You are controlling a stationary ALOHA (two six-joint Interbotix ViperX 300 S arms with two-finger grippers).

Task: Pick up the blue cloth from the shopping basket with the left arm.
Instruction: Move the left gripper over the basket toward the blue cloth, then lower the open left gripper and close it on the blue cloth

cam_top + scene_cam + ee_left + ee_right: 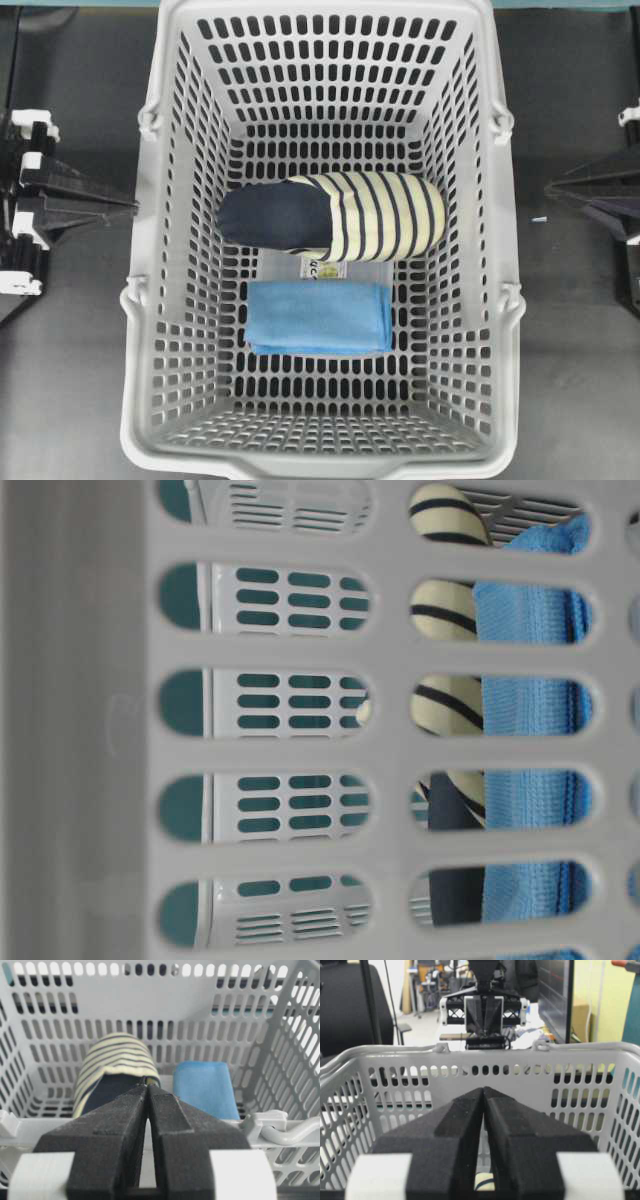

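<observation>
Blue cloth lies folded flat on the slotted floor of the shopping basket, in the part of the floor nearer the bottom edge of the overhead view; its shape is a neat rectangle, and no hand touches it; just behind it a small printed label shows on a clear flat piece; behind that lies the striped fabric roll, navy at its left end and cream with navy stripes at its right end, stretched across the middle of the floor; cloth and roll are near each other, but I cannot tell if they touch.

In the left wrist view the left hand has its two black fingers pressed together and holds nothing; it hangs outside the basket, in front of the grey rim, with the roll and the cloth visible beyond its tip; in the overhead view this hand stays at the left edge, over the dark desk, its fingertips close to the basket wall.

The right hand is also pressed together and carries nothing; it stands outside the opposite wall, at the right edge of the overhead view; beyond the far rim its camera sees the left arm facing it.
</observation>
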